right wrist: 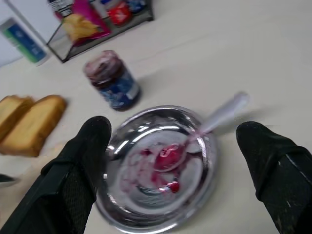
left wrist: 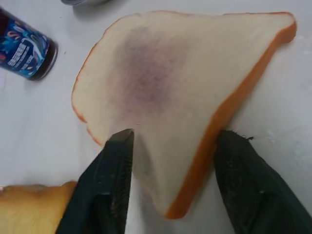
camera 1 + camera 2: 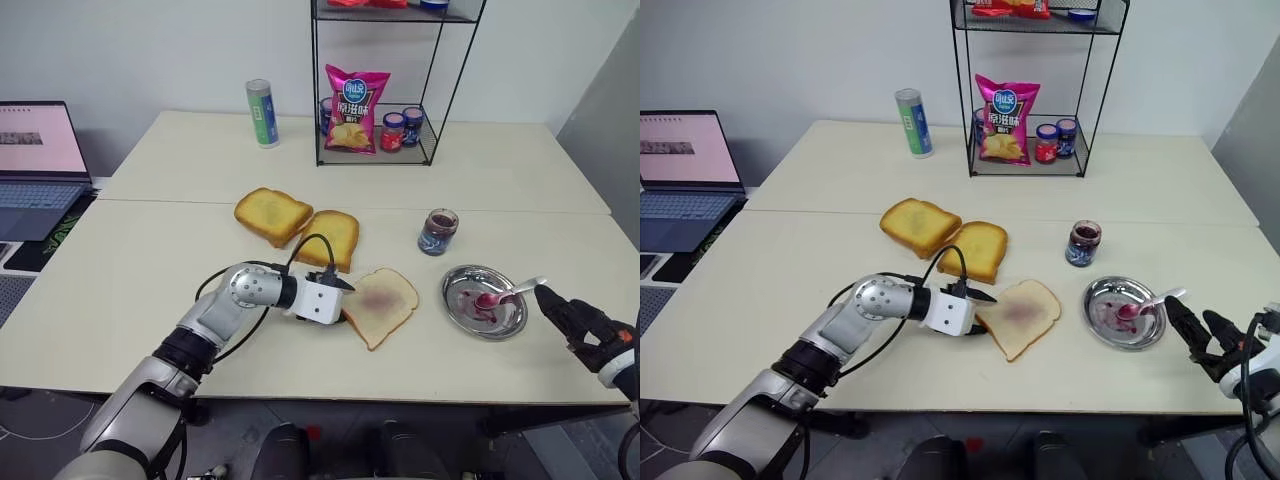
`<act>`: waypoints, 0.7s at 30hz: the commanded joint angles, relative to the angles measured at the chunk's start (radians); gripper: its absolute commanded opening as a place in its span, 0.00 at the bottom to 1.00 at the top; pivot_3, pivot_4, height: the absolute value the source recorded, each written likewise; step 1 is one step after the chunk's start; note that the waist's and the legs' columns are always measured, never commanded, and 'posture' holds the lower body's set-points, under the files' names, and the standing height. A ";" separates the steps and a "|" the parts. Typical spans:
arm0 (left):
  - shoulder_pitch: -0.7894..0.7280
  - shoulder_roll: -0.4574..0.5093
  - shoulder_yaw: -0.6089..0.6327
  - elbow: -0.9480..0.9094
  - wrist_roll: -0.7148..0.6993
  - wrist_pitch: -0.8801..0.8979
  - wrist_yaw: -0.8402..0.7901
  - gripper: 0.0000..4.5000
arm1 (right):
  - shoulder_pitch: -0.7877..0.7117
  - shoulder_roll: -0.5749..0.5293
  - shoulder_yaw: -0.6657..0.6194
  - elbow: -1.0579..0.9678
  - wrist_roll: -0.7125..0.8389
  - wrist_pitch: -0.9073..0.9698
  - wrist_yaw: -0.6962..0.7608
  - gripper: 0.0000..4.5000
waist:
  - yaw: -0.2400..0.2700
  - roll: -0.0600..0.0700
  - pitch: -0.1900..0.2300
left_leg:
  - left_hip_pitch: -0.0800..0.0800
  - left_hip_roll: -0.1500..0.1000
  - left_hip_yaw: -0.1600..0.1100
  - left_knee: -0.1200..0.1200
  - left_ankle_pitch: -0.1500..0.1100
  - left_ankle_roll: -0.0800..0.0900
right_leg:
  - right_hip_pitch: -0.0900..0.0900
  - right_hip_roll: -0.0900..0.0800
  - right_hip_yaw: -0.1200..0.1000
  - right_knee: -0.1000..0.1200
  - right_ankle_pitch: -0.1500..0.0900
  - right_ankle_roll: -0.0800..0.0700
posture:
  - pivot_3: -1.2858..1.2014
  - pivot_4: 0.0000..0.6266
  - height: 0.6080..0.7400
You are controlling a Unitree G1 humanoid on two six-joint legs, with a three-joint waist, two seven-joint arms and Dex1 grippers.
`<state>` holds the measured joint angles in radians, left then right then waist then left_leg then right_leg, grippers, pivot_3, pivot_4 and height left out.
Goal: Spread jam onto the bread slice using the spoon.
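The bread slice [image 3: 382, 303] lies flat on the table with a faint purple-red stain of jam [image 2: 146, 68] in its middle. My left gripper [image 3: 345, 302] is at the slice's near-left corner, open. That corner lies between its fingers [image 2: 117, 161], one over the pale face and the other beside the crust. The spoon [image 3: 510, 293] rests in a round steel dish [image 3: 460, 280], its bowl coated in jam [image 1: 165, 158] and its handle over the rim. My right gripper [image 3: 1190, 315] hovers just right of the dish, open wide and holding nothing.
A jam jar [image 3: 438, 231] stands behind the dish. Two toasted slices [image 3: 272, 214] lie behind the bread slice. A wire rack [image 3: 432, 140] with a chips bag and small jars stands at the back, beside a green can [image 3: 262, 113]. A laptop [image 3: 35, 165] sits far left.
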<state>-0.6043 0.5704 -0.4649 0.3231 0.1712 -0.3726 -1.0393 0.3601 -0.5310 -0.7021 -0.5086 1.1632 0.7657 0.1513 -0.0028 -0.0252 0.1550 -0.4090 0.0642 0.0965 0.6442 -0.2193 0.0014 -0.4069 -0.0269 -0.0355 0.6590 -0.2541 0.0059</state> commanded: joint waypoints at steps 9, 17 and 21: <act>0.073 -0.042 0.214 -0.486 -0.594 0.752 -0.064 0.99 | -0.245 0.052 0.019 0.337 -0.023 -0.069 0.008 1.00 | 0.001 0.002 0.001 | -0.002 0.000 0.000 0.000 0.000 0.000 | -0.001 0.000 0.000 0.000 -0.003 -0.004 | 0.52 0.24 1.00; 0.012 -0.184 0.168 -0.610 -0.649 0.969 0.057 0.99 | -0.351 0.041 0.056 0.522 -0.076 -0.062 0.074 1.00 | 0.003 0.005 0.001 | -0.006 -0.003 -0.002 0.002 0.000 0.000 | -0.003 0.004 -0.001 0.000 0.000 0.003 | 0.52 0.24 1.00; -0.011 -0.209 0.155 -0.598 -0.626 0.975 0.081 0.99 | -0.396 0.033 0.050 0.586 -0.093 -0.065 0.092 1.00 | 0.000 0.005 0.001 | -0.005 -0.003 -0.003 0.002 0.000 0.000 | -0.003 0.005 0.000 0.001 0.000 0.003 | 0.52 0.24 1.00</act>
<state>-0.5966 0.3697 -0.3104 -0.2551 -0.4625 0.6042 -0.9742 -0.0123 -0.4801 -0.6339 0.0604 1.0775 0.7112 0.2196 -0.0032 -0.0198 0.1557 -0.4135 0.0617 0.0934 0.6461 -0.2192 0.0015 -0.4096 -0.0211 -0.0356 0.6602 -0.2542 0.0092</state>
